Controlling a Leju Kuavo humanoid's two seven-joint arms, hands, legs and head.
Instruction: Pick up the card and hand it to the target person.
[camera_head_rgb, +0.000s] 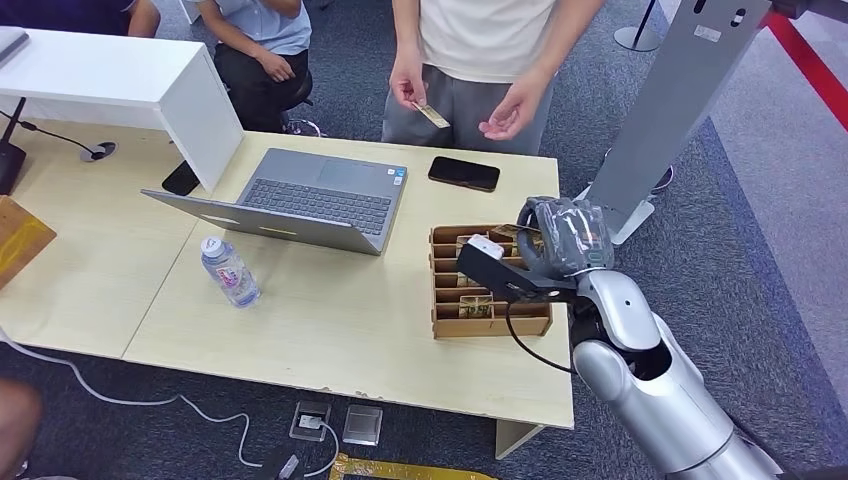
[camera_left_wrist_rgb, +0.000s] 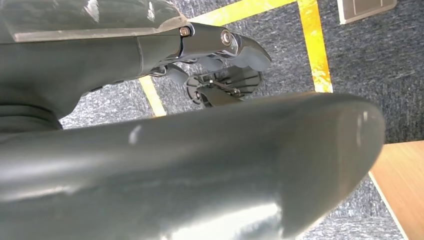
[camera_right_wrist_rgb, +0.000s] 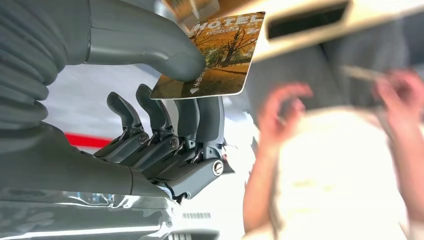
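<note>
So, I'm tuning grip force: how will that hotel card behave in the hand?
The card juts flat and unbent beyond the right hand's thumb, so probably stiff. It looks thin, likely light. Its glossy face may slip when the person pulls.

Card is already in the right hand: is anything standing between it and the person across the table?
Nothing visible does. The right hand pinches the card above the wooden card box. Between it and the standing person lies bare table with a flat black phone. That person already holds another card.
</note>
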